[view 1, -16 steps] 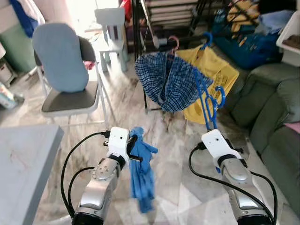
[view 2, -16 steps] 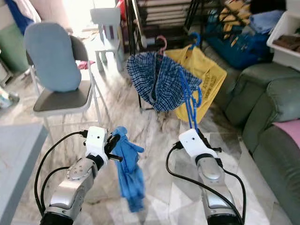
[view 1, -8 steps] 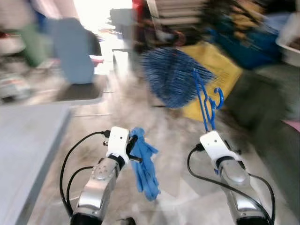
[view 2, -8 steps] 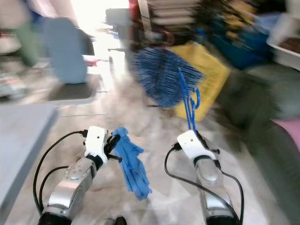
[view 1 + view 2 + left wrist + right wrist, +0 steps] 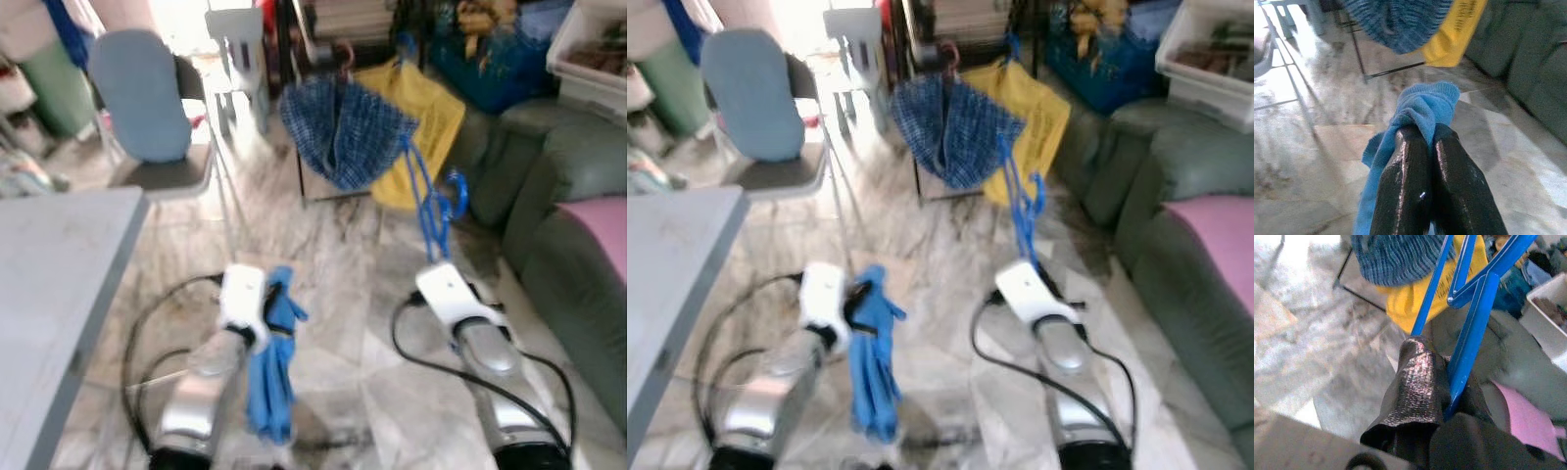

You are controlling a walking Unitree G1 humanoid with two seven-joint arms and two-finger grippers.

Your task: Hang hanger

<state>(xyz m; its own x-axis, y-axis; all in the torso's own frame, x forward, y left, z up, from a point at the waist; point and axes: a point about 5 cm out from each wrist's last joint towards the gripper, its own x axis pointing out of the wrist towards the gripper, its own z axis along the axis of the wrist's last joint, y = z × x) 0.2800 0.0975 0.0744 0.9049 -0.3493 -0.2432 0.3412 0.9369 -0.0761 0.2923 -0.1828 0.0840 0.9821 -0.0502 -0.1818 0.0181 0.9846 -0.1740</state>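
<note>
Right fingers (image 5: 1449, 396) still clamping blue hanger (image 5: 431, 201), left fingers (image 5: 1425, 161) still pinching blue cloth (image 5: 269, 362), camera moved back.

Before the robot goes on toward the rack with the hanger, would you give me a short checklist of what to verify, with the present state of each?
1. Right gripper shut on the blue hanger: ok; the bar sits between its fingers.
2. Left gripper shut on the blue cloth: ok; the cloth bunches over the fingertips and hangs below.
3. Cloth on the hanger: not ok; each gripper holds its own item, apart.
4. Garment rack ahead: ok; a checked garment and a yellow garment hang there.
5. Free spot on the rail: cannot tell; the rail is blurred.
6. Grey table on the left, sofa on the right: ok, both beside the path.
</note>
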